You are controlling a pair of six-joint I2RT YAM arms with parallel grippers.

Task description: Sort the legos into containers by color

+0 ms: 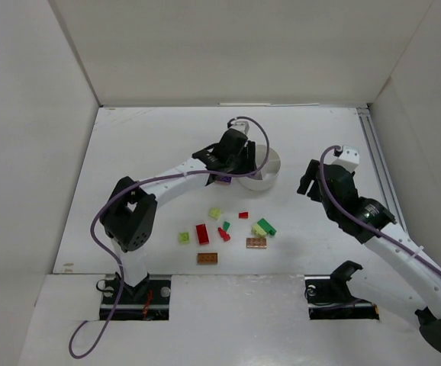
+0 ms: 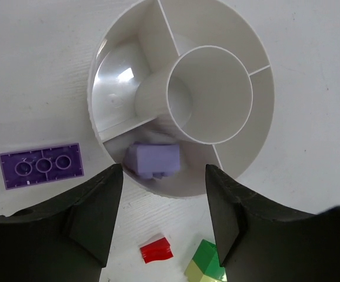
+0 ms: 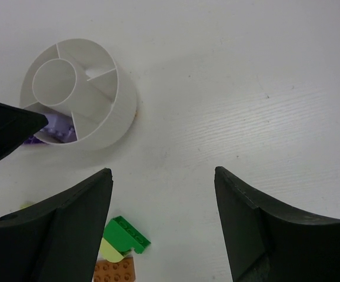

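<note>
Purple brick (image 2: 153, 160) down in a near-side wedge of the white dish (image 2: 114, 88). A flat purple plate (image 2: 40, 166) lies on the bench (image 1: 129, 152) just outside the rim. Left tool (image 2: 164, 179) hangs right over that wedge, jaws wide, gripping nothing. Nearer lie a red brick (image 1: 202, 233), green brick (image 1: 267, 226) and orange-brown brick (image 1: 207, 258). Right tool (image 3: 163, 176) hovers right of the dish, spread wide, empty.

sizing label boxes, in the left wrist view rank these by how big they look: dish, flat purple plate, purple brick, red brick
1. dish
2. flat purple plate
3. purple brick
4. red brick
</note>
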